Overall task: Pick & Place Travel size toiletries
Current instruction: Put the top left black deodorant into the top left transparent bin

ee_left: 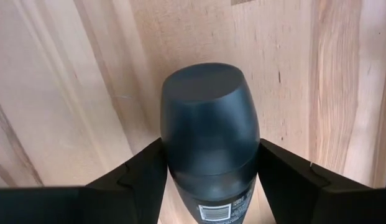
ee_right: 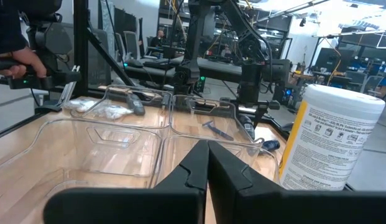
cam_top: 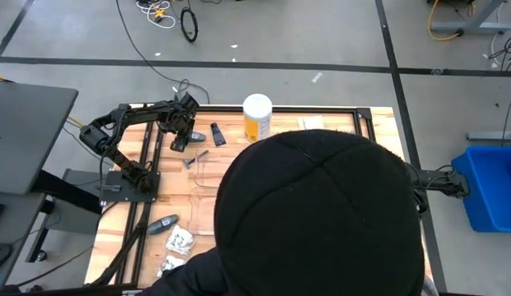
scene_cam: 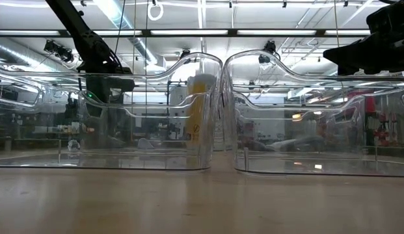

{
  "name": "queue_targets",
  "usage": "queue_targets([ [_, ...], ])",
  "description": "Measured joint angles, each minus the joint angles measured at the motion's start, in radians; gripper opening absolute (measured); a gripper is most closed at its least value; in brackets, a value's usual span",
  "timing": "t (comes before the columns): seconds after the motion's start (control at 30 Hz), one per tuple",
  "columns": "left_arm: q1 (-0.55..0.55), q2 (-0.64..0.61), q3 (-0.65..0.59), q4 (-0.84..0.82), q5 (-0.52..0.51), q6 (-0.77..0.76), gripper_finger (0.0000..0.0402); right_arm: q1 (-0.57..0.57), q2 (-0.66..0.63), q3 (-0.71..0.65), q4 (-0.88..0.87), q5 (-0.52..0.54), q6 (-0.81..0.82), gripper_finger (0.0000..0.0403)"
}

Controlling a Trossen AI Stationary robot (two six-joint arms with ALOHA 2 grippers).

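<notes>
The wooden bench (cam_top: 378, 123) is largely hidden in the high view by a person's dark-capped head (cam_top: 321, 214). Two clear plastic trays (scene_cam: 149, 110) stand side by side on the bench, on the near side of the yellow canister (cam_top: 257, 117) with the white lid, which serves here as the landmark.

To the left of the canister, the left gripper (cam_top: 183, 136) hangs low over the bench. In its wrist view a dark grey oval deodorant stick (ee_left: 208, 149) lies lengthwise between the two fingers (ee_left: 140, 177), domed end forward. The pads sit against or just beside its flanks; whether they already pinch it cannot be told, so the jaws read as partly closed around the stick, not clearly clamped.

The step in hand looks like the pick of this stick. The next move would call for closing firmly, lifting clear, then carrying it toward a tray.

Well to the right of the canister, the right gripper (ee_right: 208, 163) waits with fingers pressed together, holding nothing.

Just left of the canister lie another dark stick (cam_top: 217, 134) and a thin blue razor (cam_top: 192, 160). Farther from it, near the bench's near-left corner, sit one more stick (cam_top: 163, 224) and white crinkly packets (cam_top: 181, 240).
</notes>
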Motion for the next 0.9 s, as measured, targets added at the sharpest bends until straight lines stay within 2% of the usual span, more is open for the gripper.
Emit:
queue_targets([
  [0.4, 0.0, -0.006, 0.0, -0.005, 0.039, 0.049, 0.0227, 0.0, 0.0, 0.0, 0.0, 0.0, 0.0, 0.0012],
  [0.63, 0.0, -0.052, 0.021, -0.125, 0.037, 0.088, 0.0226, 0.0, 0.0, 0.0, 0.0, 0.0, 0.0, 0.0012],
  [0.9, 0.0, -0.083, 0.021, -0.15, 0.034, 0.092, 0.0227, 0.0, 0.0, 0.0, 0.0, 0.0, 0.0, 0.0012],
])
